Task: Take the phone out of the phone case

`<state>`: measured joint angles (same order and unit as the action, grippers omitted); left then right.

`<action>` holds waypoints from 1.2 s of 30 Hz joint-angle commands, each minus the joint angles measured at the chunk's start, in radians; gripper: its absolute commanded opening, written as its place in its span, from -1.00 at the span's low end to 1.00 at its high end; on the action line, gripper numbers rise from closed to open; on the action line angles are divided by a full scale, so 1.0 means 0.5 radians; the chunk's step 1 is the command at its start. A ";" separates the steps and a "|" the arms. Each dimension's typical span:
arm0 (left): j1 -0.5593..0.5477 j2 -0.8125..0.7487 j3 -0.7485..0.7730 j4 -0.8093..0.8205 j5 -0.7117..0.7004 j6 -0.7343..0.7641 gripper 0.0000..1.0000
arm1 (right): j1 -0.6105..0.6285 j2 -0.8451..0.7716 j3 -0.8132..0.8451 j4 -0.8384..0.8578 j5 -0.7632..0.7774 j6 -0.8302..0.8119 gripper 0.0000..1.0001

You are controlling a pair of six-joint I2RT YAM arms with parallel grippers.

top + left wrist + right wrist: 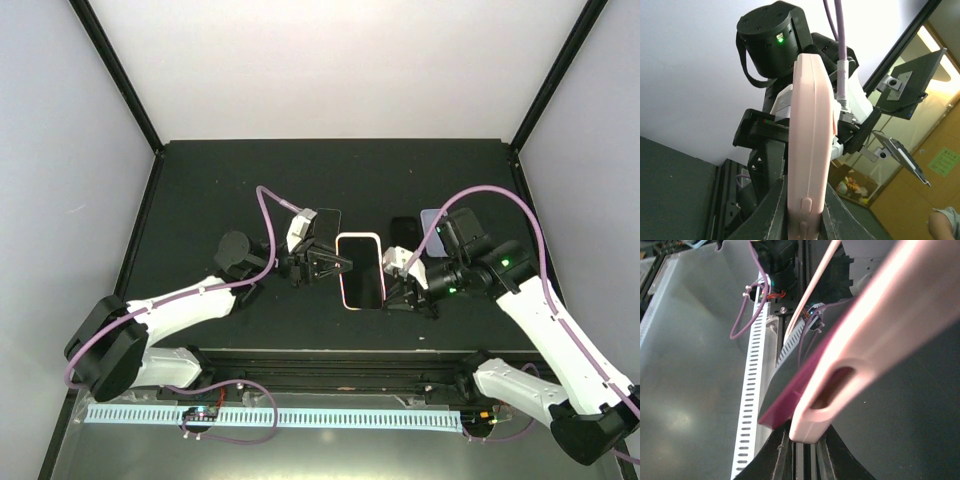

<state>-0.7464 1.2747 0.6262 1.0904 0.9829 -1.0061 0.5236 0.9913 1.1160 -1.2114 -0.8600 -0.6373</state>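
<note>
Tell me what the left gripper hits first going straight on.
The pink phone case, which the left gripper is shut on; beyond it, probably the right gripper at the opposite edge.

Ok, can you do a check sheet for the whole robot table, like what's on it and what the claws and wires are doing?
Surface: black table.
Job's things: phone, screen up, sitting in the pink phone case.
Clutter: three flat phone-like things behind it.
Grippers: left gripper shut on the phone case's left edge; right gripper shut on its right edge.
Cables: a purple cable loops over each arm.
Surroundings: white walls, black frame posts.
</note>
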 commanded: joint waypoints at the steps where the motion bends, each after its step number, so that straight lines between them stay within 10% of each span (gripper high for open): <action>1: -0.094 -0.103 0.039 0.288 0.228 -0.142 -0.97 | -0.143 0.096 -0.039 0.565 0.107 0.211 -0.92; 36: -0.132 0.170 -0.044 0.069 0.153 0.065 -0.97 | -0.326 0.108 0.114 1.000 -0.455 0.931 0.08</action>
<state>-0.7353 1.3186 0.6132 1.1862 0.8783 -0.9848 0.3702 1.0294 1.1000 -0.9676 -1.0191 -0.2497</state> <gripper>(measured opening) 0.118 0.524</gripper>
